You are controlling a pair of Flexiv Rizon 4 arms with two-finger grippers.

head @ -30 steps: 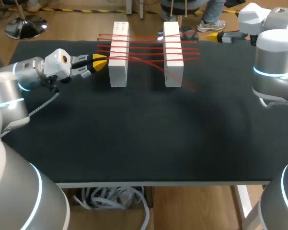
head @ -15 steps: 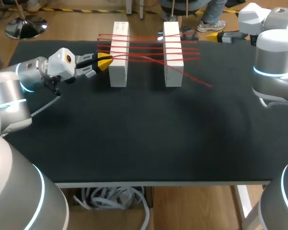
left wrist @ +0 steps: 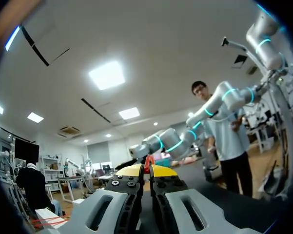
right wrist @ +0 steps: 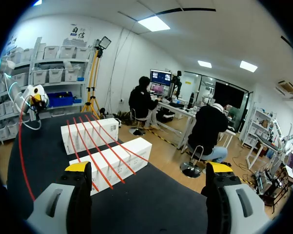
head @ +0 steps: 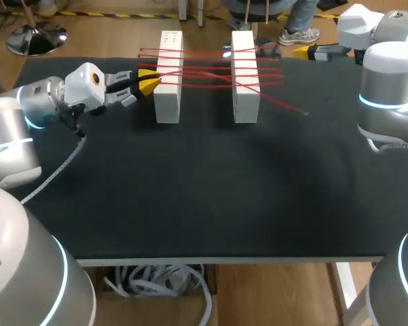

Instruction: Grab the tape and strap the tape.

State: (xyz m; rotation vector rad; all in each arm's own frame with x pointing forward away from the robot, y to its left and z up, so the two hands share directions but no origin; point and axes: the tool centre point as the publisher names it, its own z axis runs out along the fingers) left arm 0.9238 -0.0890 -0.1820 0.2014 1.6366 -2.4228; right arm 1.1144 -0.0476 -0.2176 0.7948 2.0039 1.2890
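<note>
Two white blocks, the left block [head: 167,98] and the right block [head: 246,92], stand side by side at the table's back. Red tape [head: 207,67] runs across both in several strands. My left gripper [head: 148,81] is held in the air, shut on the tape; in the left wrist view the red tape [left wrist: 147,160] shows pinched between the gripper's [left wrist: 146,170] yellow tips. A loose tape end [head: 293,107] sticks out in the air past the right block. My right gripper [head: 304,51] hangs open and empty at the back right, with both blocks [right wrist: 107,158] ahead of its gripper [right wrist: 148,168].
The black tabletop [head: 204,183] stretches wide in front of the blocks. A grey cable [head: 54,170] hangs from my left arm over the table's left part.
My left gripper has moved up, taking the tape with it. The loose tape end has swung further right and back. The right arm has stayed still.
</note>
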